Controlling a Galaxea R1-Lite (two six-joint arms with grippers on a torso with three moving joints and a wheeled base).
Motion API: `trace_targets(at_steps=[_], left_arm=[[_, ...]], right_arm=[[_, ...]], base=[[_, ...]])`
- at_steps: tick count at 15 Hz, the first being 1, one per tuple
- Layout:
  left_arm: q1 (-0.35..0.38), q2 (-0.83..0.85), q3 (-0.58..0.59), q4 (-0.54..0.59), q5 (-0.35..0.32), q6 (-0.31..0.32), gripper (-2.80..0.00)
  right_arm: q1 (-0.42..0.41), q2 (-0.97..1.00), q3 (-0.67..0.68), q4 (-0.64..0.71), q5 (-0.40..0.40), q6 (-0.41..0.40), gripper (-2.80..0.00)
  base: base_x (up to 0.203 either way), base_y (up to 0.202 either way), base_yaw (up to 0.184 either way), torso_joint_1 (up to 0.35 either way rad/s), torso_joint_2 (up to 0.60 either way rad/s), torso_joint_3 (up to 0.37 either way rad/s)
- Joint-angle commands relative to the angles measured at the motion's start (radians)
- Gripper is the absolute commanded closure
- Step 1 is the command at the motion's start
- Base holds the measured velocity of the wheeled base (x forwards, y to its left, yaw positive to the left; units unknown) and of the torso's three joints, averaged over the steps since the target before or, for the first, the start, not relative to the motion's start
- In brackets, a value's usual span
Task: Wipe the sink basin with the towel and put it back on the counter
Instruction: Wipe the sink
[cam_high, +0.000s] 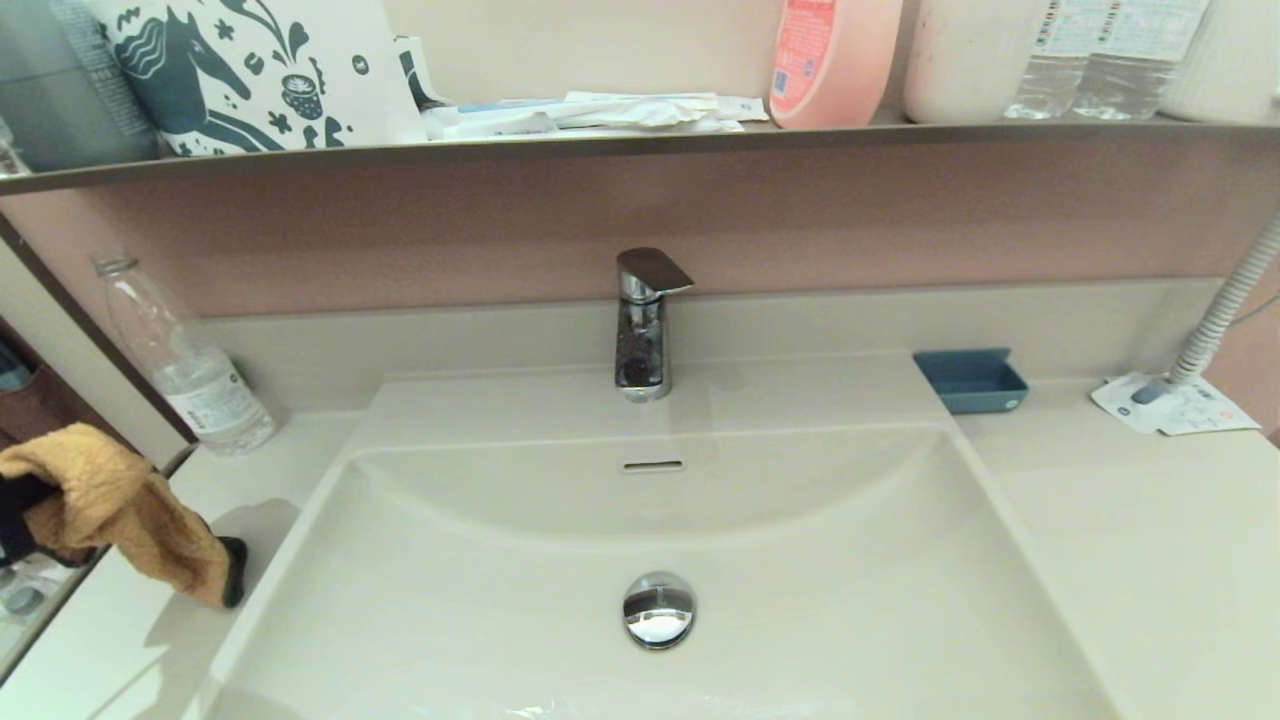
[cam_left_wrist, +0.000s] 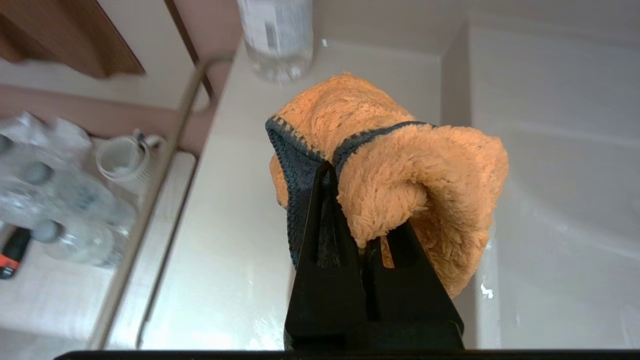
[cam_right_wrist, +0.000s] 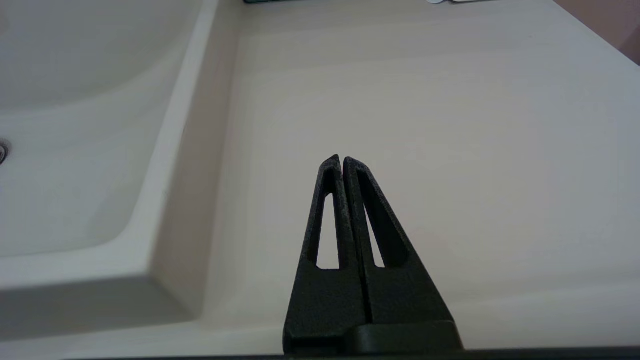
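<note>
My left hand (cam_left_wrist: 367, 210), clamped shut on the orange towel (cam_left_wrist: 395, 170), hovers beside the sink basin (cam_high: 800, 560), ready for wiping.

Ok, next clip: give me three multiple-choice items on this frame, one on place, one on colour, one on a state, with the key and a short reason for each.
1. Where is the towel?
A. lying in the sink basin
B. held above the counter left of the basin
C. on the shelf

2. What colour is the small tray right of the faucet?
A. blue
B. red
C. white

3. How does the left gripper stand?
A. wide open, empty
B. shut, empty
C. shut on the towel

Key: 1 B, the head view shows the cloth hanging over the left counter, outside the basin. 2 A, the tray on the back ledge is blue. 3 C, the left wrist view shows the fingers pinching the orange cloth. The right gripper hovers shut over the right side of the counter.
</note>
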Motion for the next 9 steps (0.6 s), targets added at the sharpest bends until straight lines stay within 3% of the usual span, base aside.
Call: trace_targets(at_steps=[1,4,9], left_arm=[[-0.01,0.039,0.057,-0.022,-0.006,0.001,0.0],[-0.026,0.131,0.131,-0.128,-0.006,0.002,0.0],[-0.068,0.391,0.324,-0.569,-0.004,-0.002,0.0]], right_arm=[[0.0,0.001,0.0,-0.002,0.0,0.001,0.0],[0.0,0.001,0.0,0.0,0.0,0.001,0.0],[0.0,0.001,0.0,0.0,0.0,0.001,0.0]], base=[[0.0,0.0,0.0,0.0,0.0,0.0],[0.0,0.0,0.0,0.0,0.0,0.0],[0.0,0.0,0.0,0.0,0.0,0.0]])
